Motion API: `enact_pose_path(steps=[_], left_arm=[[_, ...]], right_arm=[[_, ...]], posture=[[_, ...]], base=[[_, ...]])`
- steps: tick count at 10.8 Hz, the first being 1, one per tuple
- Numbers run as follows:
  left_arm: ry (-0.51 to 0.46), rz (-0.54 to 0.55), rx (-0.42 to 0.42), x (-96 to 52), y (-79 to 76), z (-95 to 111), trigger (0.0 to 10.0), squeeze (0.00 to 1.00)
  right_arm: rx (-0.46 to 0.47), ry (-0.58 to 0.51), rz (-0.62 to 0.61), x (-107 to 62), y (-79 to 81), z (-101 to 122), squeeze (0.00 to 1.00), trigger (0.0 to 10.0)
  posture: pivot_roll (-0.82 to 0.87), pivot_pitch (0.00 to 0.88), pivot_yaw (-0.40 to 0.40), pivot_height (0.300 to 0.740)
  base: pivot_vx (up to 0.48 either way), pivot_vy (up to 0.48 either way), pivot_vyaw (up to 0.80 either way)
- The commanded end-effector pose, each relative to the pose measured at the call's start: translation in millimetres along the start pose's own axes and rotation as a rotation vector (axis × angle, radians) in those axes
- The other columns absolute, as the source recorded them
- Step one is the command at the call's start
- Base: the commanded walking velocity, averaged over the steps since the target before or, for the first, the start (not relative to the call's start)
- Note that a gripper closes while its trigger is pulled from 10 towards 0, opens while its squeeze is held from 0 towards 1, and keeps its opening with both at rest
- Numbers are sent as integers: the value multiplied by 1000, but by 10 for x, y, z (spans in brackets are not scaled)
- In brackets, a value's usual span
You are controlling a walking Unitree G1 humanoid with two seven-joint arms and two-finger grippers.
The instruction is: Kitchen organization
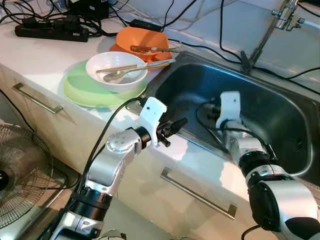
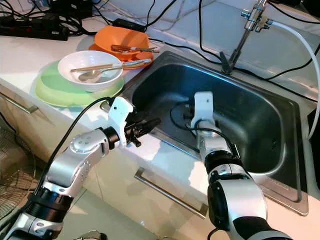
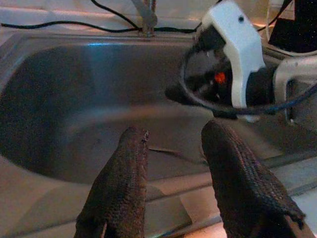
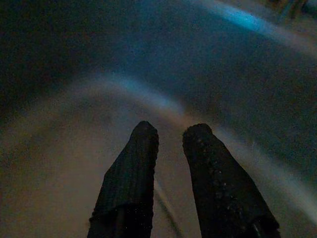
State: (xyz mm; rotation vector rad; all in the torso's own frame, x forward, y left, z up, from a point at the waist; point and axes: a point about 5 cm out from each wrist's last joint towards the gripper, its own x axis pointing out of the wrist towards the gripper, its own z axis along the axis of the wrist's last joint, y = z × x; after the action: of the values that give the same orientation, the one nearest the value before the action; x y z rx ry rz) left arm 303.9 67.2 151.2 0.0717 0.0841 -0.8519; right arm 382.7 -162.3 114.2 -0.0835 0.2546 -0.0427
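Right gripper (image 4: 166,134) reaches down inside the stainless steel sink basin (image 1: 280,120), fingers slightly parted, empty; surroundings dark, blurred. Left gripper (image 3: 171,144) hovers over the sink's front rim, parted, empty.

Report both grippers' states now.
Left gripper: jaws open, holding nothing, at the sink's front rim.
Right gripper: jaws open, holding nothing, down inside the sink.

Pretty dark shot – the right gripper (image 4: 166,136) has its two black fingers (image 4: 126,188) coming up from the bottom middle of the frame, a narrow gap between them, over the dim steel sink wall (image 4: 74,74) – a blue glare streaks across the upper right.
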Motion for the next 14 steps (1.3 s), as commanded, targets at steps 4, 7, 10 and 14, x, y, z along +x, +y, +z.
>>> enact_pose_path(steps=[4, 7, 10, 14], left_arm=[[-27, 39, 2, 19, -27, -14, 10000, 0], [-38, 78, 25, 12, 20, -19, 10000, 0], [-54, 115, 56, 1, 67, -2, 10000, 0], [-99, 312, 371, -62, 325, 322, 10000, 0]], right_arm=[[-23, -446, 13, -302, 8, 425, 0, 10000], [9, -537, -53, -654, -186, 298, 0, 10000], [6, -523, -39, -865, -170, 172, 0, 10000], [33, -470, 2, -924, -29, 64, 0, 10000]], posture=[[-44, 46, -139, 740], [-68, 67, -128, 740], [-76, 75, -121, 740], [-73, 76, -115, 740]], base=[[0, 0, 0], [0, 0, 0], [0, 0, 0], [0, 0, 0]])
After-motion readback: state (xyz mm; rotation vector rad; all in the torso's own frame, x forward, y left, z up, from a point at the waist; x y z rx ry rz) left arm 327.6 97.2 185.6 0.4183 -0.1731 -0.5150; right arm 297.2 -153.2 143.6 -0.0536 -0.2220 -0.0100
